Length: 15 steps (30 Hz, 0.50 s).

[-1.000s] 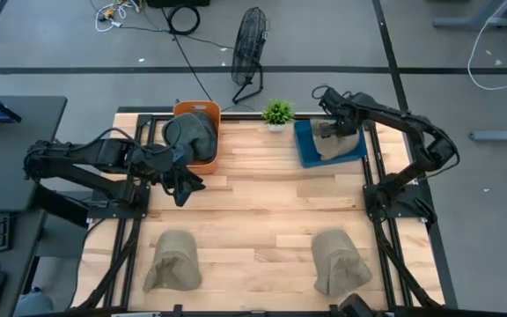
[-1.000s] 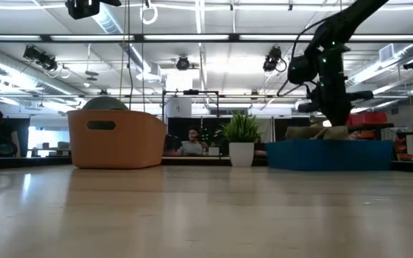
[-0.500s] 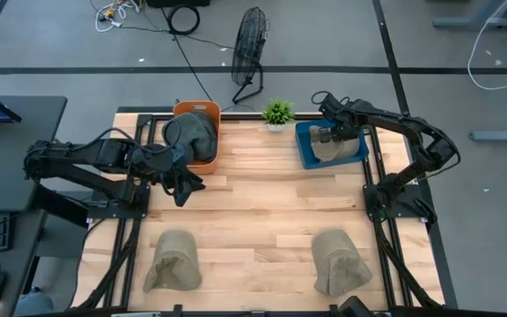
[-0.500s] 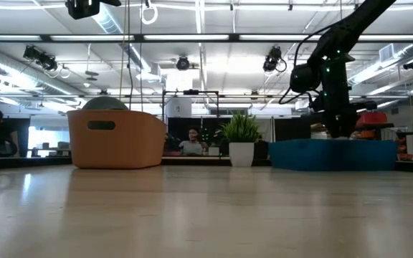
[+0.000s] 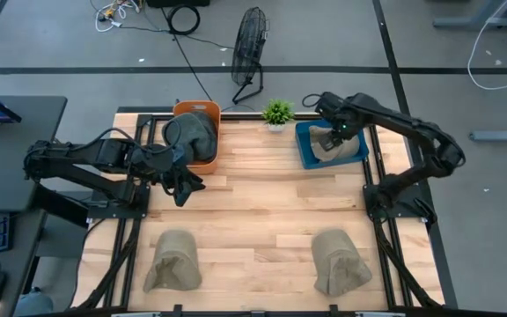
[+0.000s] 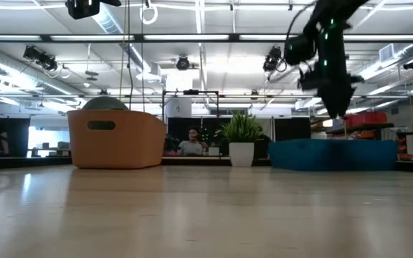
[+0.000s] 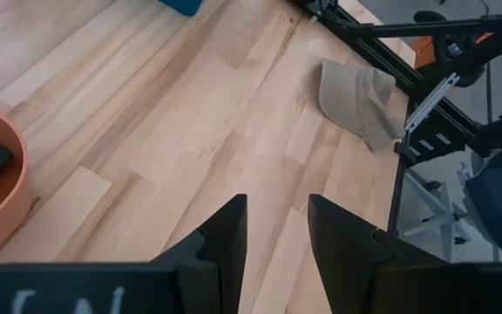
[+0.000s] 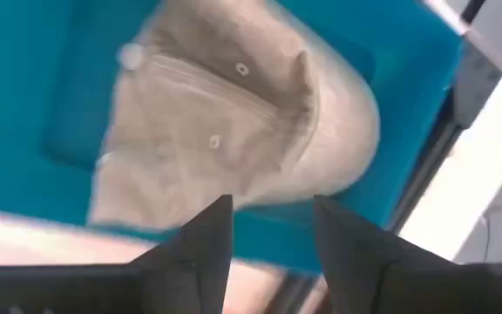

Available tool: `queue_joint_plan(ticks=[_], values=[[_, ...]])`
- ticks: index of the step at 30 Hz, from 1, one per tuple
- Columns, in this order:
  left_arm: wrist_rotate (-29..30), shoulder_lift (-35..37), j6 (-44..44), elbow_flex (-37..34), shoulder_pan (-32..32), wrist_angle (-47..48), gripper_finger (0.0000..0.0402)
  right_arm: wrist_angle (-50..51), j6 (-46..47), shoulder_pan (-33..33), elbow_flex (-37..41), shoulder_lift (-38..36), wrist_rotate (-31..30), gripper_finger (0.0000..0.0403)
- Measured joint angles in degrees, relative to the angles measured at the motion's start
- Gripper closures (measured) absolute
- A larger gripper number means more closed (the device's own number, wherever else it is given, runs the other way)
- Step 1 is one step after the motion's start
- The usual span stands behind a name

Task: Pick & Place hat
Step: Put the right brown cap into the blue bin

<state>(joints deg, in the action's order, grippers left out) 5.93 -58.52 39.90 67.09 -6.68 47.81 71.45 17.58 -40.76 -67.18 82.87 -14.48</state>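
Observation:
A tan hat lies crown up inside the blue bin at the table's far right. My right gripper hangs open just above it, clear of the bin's rim in the low view, with nothing between its fingers. A dark hat sits in the orange basket at the far left. My left gripper waits open over bare table in front of that basket. Two more tan hats rest on the table near its front edge.
A small potted plant stands at the far edge between basket and bin. The middle of the wooden table is bare boards. Black frame rails run along both sides. People sit in the room beyond the table.
My right gripper has set the tan hat down into the blue bin, let go of it and risen above the rim. The hat, which stood above the rim a second ago, now lies inside the bin.

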Motion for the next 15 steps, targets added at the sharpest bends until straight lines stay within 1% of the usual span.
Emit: queue_joint_plan(ticks=[3, 7, 9, 15], values=[[0.00, 0.00, 0.00, 0.00, 0.00, 0.00, 0.0275, 5.07, 1.43, 3.72, -5.15, -3.02, 0.54, 0.0245], [0.00, 0.00, -0.02, 0.00, 0.00, 0.00, 0.0275, 8.07, 1.89, 10.27, -10.84, -7.92, 5.04, 0.0245], [0.00, 0.00, -0.02, 0.00, 0.00, 0.00, 0.0275, 8.07, 0.94, 15.14, -12.37, -10.50, 6.56, 0.0245], [0.31, 0.02, 0.00, 0.00, 0.00, 0.00, 0.0275, 7.96, 1.83, 31.41, -12.87, -16.20, 16.27, 0.0245]])
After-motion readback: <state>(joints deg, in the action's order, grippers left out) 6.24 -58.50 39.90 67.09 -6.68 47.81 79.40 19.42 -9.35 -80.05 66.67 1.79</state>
